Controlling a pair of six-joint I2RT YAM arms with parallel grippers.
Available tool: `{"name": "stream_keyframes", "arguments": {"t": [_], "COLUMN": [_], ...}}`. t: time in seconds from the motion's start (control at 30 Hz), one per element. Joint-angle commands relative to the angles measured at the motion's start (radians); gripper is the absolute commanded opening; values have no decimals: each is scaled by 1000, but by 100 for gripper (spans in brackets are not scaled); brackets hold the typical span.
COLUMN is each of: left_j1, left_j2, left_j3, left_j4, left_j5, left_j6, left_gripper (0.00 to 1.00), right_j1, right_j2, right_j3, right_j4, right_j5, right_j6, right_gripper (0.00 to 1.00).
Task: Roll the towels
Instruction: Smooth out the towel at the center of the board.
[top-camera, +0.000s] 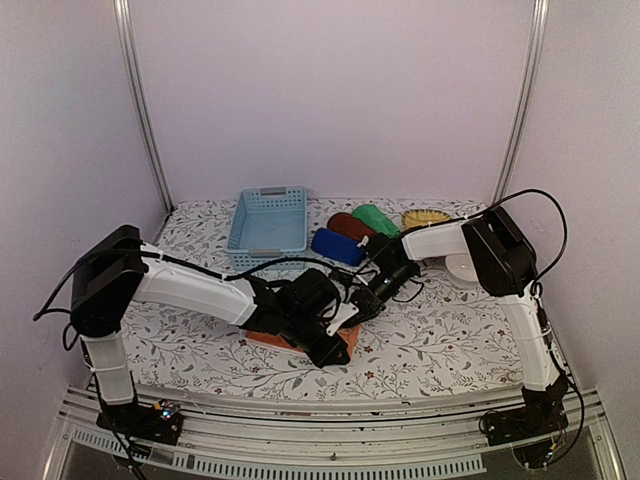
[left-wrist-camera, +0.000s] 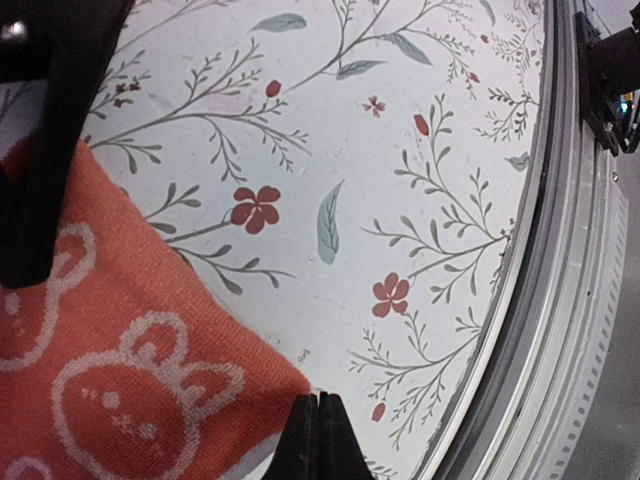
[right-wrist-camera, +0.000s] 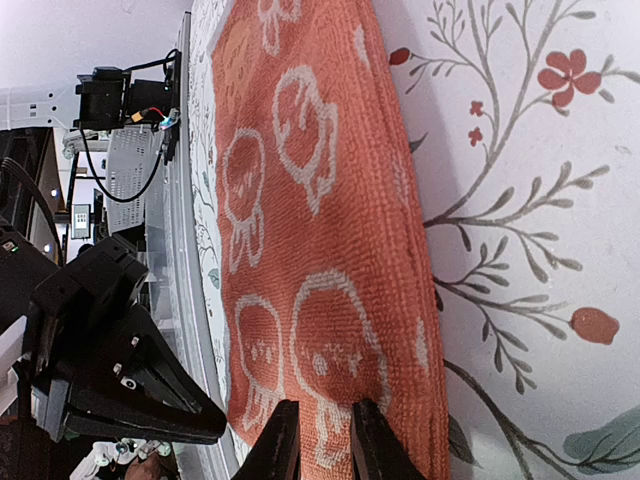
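The orange towel (top-camera: 285, 340) with white bunny figures lies flat near the front edge, mostly under both grippers. It fills the right wrist view (right-wrist-camera: 320, 230) and shows in the left wrist view (left-wrist-camera: 120, 370). My left gripper (top-camera: 328, 350) is shut, and its tips (left-wrist-camera: 318, 415) touch the towel's near corner with no cloth seen between them. My right gripper (top-camera: 352, 308) stands at the towel's end, its jaws (right-wrist-camera: 325, 440) narrowed with orange cloth between them. Rolled dark blue (top-camera: 337, 245), maroon (top-camera: 350, 225) and green (top-camera: 376, 218) towels lie at the back.
A light blue plastic basket (top-camera: 268, 222) stands at the back left. A yellow wicker tray (top-camera: 426, 217) sits at the back right, with a white round object (top-camera: 462, 268) near it. The table's metal front rail (left-wrist-camera: 570, 300) runs close to my left gripper.
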Motion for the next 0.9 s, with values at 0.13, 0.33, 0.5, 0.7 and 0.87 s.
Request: {"name": "stream_keyframes", "arguments": {"t": [0.13,0.33,0.5,0.7,0.87], "left_j1": [-12,-12,-13,-13,-7], "left_j2": [-19,38,96,26,-174], "left_j3": [29,30,11,-28,-81], "left_j4": [2,0,-7,-15,-44], "left_j5": [-38,-38,-39,-54,-146], "left_j6": [22,25,25,25,37], "left_gripper": [0,0,0,0,5], "right_j1": [15,14,14,13,13], "right_j2": [79,84,85,72,-18], "right_j3": [-16,-13,-13,-26,-101], "right_j4": [-10,-13,-16,-24,-19], "right_j5": [154,154,155,169,193], "right_j6": [-16,-19,-20,-20,-23], "right_gripper": [22,22,22,22,22]}}
